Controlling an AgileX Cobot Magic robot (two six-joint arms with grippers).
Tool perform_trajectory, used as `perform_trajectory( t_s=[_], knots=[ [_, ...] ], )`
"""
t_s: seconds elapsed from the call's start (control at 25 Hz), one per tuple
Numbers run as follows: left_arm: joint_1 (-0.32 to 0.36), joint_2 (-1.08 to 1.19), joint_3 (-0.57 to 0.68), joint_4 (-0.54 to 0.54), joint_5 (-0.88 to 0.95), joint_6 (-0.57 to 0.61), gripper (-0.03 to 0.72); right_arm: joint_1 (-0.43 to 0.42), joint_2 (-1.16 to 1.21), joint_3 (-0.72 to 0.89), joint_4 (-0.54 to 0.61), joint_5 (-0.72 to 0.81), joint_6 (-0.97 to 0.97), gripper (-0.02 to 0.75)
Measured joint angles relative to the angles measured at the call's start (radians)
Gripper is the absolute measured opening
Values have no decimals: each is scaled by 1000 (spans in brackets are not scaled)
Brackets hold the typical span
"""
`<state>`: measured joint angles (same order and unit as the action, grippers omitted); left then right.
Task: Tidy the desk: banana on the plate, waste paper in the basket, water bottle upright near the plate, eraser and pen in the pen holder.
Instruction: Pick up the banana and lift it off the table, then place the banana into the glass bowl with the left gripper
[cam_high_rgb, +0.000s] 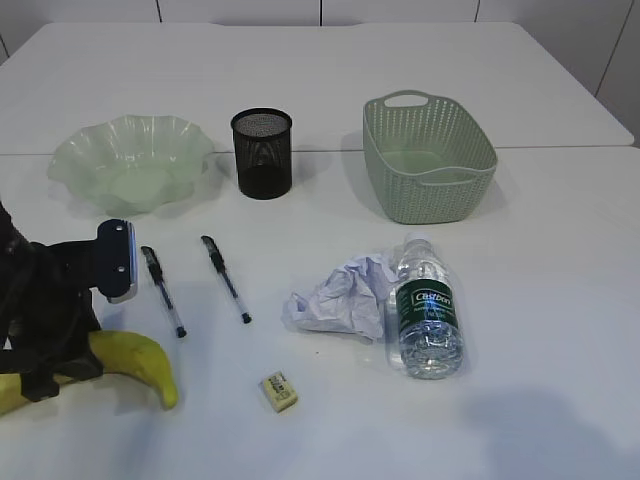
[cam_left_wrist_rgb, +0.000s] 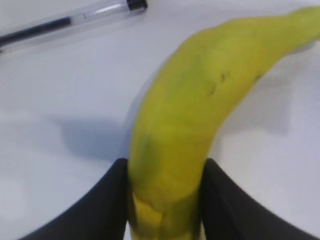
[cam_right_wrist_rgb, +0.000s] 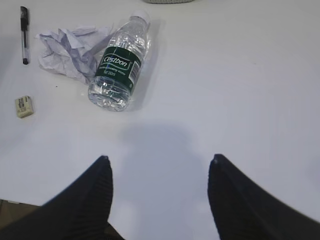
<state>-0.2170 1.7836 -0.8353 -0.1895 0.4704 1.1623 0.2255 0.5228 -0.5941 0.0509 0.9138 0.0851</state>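
- Left end effector (cam_left_wrist_rgb: 165, 200) clenched around the banana (cam_left_wrist_rgb: 200, 115), low on the worktop (cam_high_rgb: 560, 300) near its front-left edge.
- Right end effector (cam_right_wrist_rgb: 160, 165) spread wide, holding nothing, over bare worktop right of the bottle (cam_right_wrist_rgb: 120, 62).
- Plate (cam_high_rgb: 130, 160) sits well behind the banana.

On your white table (cam_high_rgb: 560, 300) sit a green plate (cam_high_rgb: 130, 160), a black mesh pen holder (cam_high_rgb: 262, 153) and a green basket (cam_high_rgb: 428, 155) along the back. Nearer you lie 2 pens (cam_high_rgb: 163, 291) (cam_high_rgb: 225, 278), crumpled paper (cam_high_rgb: 340, 298) touching a water bottle (cam_high_rgb: 425, 308) on its side, an eraser (cam_high_rgb: 279, 391) and a banana (cam_high_rgb: 135, 360).
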Motion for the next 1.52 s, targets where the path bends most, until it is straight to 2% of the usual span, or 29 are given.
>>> perform_trajectory(
  t_s=[0.28, 0.56, 0.72, 0.8, 0.88, 0.96, 1.08, 1.36, 1.52],
  knots=[
    [0, -6, -4, -103, 0, 1, 260, 0, 0, 0, 0, -6, -2, 448],
    [0, -110, -4, -123, -3, 1, 253, 0, 0, 0, 0, -43, -2, 448],
    [0, -171, -4, -134, -82, 1, 247, 0, 0, 0, 0, -56, -2, 448],
    [0, -186, -4, -187, -152, 1, 244, 0, 0, 0, 0, -66, -2, 448],
    [0, -191, -4, -289, -228, 1, 239, 0, 0, 0, 0, -76, -2, 448],
    [0, -191, -6, -438, -297, 2, 236, 0, 0, 0, 0, -93, -2, 448],
    [0, -191, -38, -579, -333, 2, 235, 0, 0, 0, 0, -98, -2, 448],
    [13, -185, -178, -704, -349, 2, 235, 0, 0, 0, 0, -98, -2, 448],
    [70, -147, -268, -732, -318, 2, 235, 0, 0, 0, 0, -100, -2, 448]
  ],
)
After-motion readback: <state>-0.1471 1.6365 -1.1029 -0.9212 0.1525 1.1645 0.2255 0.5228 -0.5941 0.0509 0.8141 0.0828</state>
